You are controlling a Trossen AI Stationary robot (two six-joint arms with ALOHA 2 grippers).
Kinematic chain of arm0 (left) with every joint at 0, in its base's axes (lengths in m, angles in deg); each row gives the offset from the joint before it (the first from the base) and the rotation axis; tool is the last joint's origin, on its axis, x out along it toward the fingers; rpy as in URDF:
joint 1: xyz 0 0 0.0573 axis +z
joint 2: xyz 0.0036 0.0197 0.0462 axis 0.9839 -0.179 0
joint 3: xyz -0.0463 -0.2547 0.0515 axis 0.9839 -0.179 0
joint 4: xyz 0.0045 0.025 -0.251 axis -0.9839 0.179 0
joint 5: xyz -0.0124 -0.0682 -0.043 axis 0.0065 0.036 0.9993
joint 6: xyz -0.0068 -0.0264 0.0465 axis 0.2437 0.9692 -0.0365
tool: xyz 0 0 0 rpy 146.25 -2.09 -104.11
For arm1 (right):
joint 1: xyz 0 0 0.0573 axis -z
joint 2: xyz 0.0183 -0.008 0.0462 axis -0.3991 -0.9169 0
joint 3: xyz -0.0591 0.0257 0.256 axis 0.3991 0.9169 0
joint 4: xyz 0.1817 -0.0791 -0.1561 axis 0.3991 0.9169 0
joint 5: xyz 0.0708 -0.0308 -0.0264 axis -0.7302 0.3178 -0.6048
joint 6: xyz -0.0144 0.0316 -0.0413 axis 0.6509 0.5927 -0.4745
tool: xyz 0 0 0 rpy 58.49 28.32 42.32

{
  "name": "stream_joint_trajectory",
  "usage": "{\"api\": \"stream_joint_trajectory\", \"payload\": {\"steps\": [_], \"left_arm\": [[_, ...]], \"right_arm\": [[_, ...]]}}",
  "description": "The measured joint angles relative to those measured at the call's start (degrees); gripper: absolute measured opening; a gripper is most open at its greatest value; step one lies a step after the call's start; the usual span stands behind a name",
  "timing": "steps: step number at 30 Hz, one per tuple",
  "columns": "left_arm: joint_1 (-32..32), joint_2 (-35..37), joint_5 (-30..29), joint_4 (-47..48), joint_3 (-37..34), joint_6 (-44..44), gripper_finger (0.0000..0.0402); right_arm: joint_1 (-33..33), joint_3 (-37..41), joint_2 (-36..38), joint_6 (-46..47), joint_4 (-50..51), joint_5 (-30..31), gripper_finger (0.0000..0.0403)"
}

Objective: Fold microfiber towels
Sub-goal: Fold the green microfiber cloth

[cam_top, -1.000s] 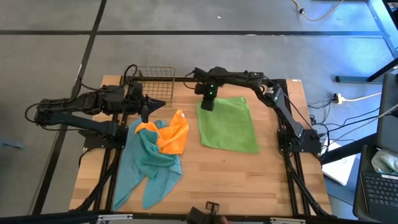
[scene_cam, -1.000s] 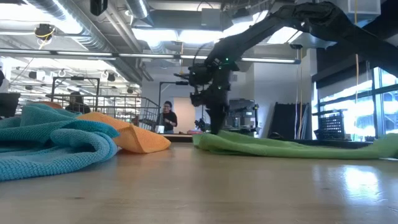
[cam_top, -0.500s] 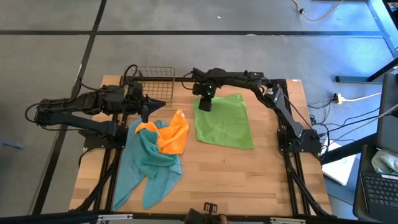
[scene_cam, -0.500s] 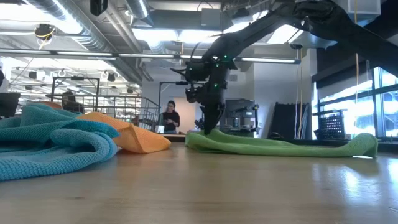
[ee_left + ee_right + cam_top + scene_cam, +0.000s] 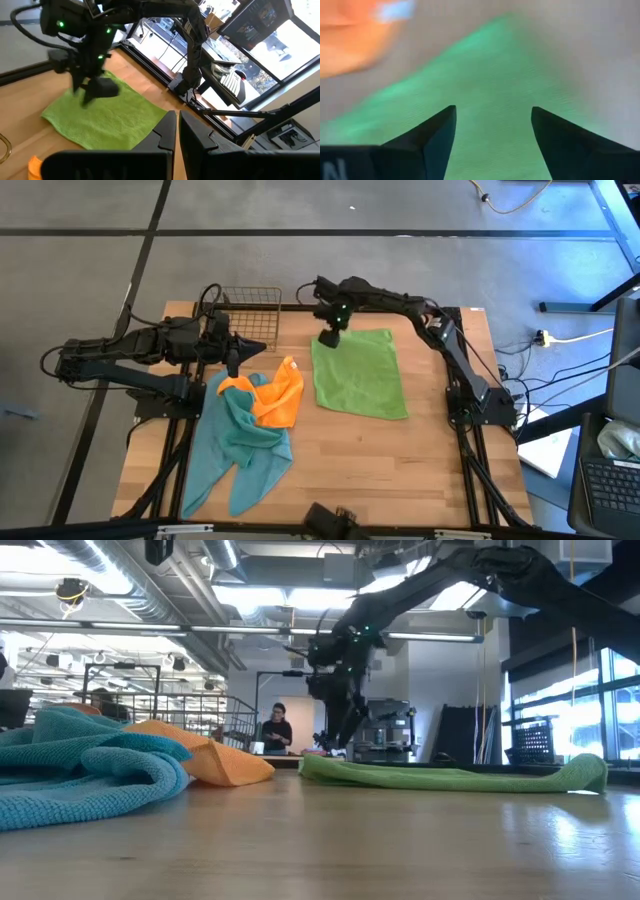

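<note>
The right gripper [image 5: 328,338] hangs with jaws spread and empty, the green towel [image 5: 358,372] flat just beneath it — laid out, not yet folded. Next, judging by this: grasp an edge (the left gripper [image 5: 232,358] waits shut, beside the orange towel [image 5: 275,395]).

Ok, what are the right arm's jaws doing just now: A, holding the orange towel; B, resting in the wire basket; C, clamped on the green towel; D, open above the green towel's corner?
D: the right gripper shows its jaws spread apart with nothing between them, over the green towel.
</note>
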Motion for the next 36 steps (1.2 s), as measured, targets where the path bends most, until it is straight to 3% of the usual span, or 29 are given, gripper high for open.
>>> {"api": "stream_joint_trajectory", "payload": {"steps": [2, 3, 8, 11, 13, 16, 20, 27, 33, 36], "left_arm": [[-0.02, 0.00, 0.37, 0.00, 0.00, -0.02, 0.0014], [-0.02, 0.00, 0.40, 0.00, 0.00, -0.04, 0.0014], [0.00, 0.00, 0.47, 0.00, 0.00, -0.90, 0.0014], [0.00, 0.00, 1.97, 0.02, 0.00, -0.49, 0.0014], [-0.02, 0.00, 2.95, 0.00, 0.00, -0.44, 0.0014], [-0.02, 0.00, 4.03, 0.00, 0.00, -0.42, 0.0014], [-0.07, 0.00, 4.71, 0.02, 0.00, -0.40, 0.0014], [-1.41, 0.00, 4.75, 0.02, 0.00, -1.86, 0.0014], [-2.54, 0.00, 4.73, 0.02, 0.00, -1.92, 0.0014], [-2.71, 0.00, 4.73, 0.02, 0.00, -1.95, 0.0014]], "right_arm": [[-0.39, 1.47, 0.00, 2.40, 1.59, -6.78, 0.0255], [-1.00, 2.21, 0.00, 2.19, 2.80, -6.85, 0.0252], [-6.04, 7.27, 0.00, -0.53, -0.07, 6.67, 0.0229], [-8.96, 9.54, -0.02, 1.54, -1.61, 9.06, 0.0212], [-10.77, 10.21, 0.07, 4.34, 0.31, 7.38, 0.0200], [-13.07, 10.95, 0.02, 6.65, 7.07, 0.12, 0.0186], [-15.18, 11.18, 0.02, 4.97, 11.96, -5.91, 0.0170], [-15.25, 7.26, -0.04, 6.54, 6.91, 5.66, 0.0143], [-14.83, 3.47, 0.00, 6.32, -2.15, 6.91, 0.0125], [-14.86, 3.77, 0.00, 1.66, -8.97, 6.80, 0.0123]]}}
